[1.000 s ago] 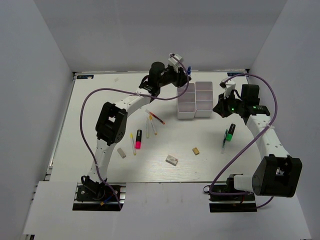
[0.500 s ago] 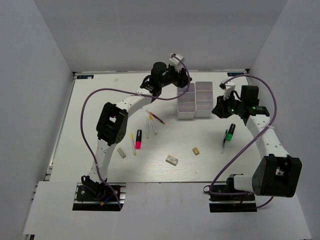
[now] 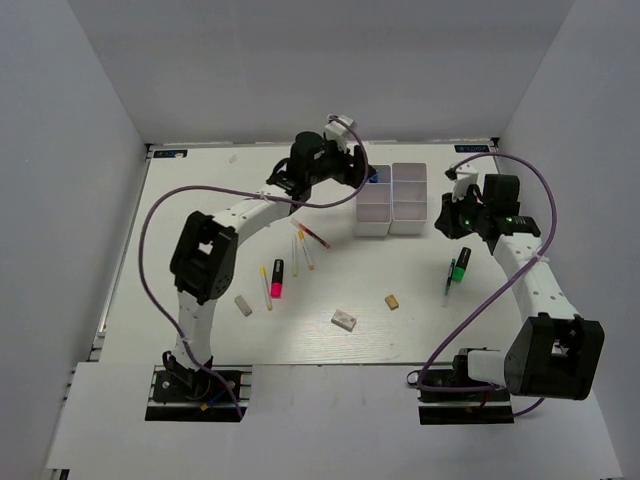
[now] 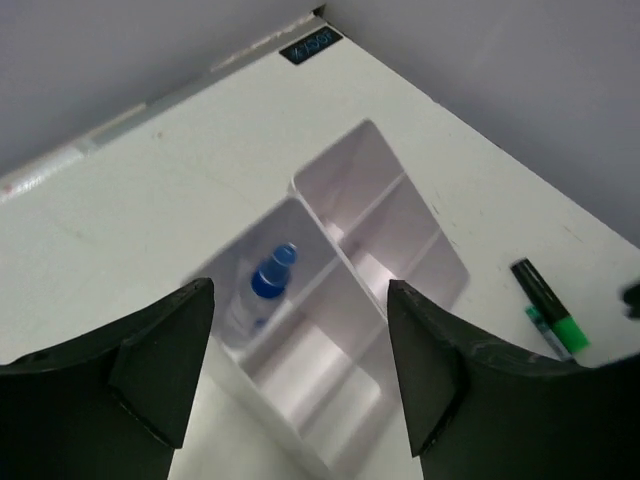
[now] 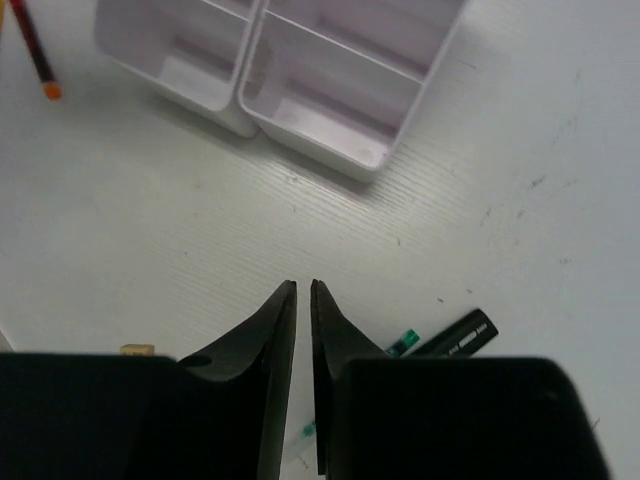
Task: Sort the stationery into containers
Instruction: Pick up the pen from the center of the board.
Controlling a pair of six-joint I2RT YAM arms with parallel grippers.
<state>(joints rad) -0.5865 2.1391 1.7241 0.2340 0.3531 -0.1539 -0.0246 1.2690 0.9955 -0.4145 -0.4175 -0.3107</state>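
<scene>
On the white table, the bottle lies in the bins beneath the left pincer (wide open); the right pincer is closed, empty.

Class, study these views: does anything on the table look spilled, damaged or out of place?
Nothing looks spilled or damaged. The blue-capped bottle sits inside one compartment of the white bins. The only things out of place are unsorted: the green marker, pink marker, thin pens, white erasers and small tan block lie loose on the table.

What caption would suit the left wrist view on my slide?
Open left pincer hovers above the white bins, with a blue-capped bottle inside one compartment.
</scene>
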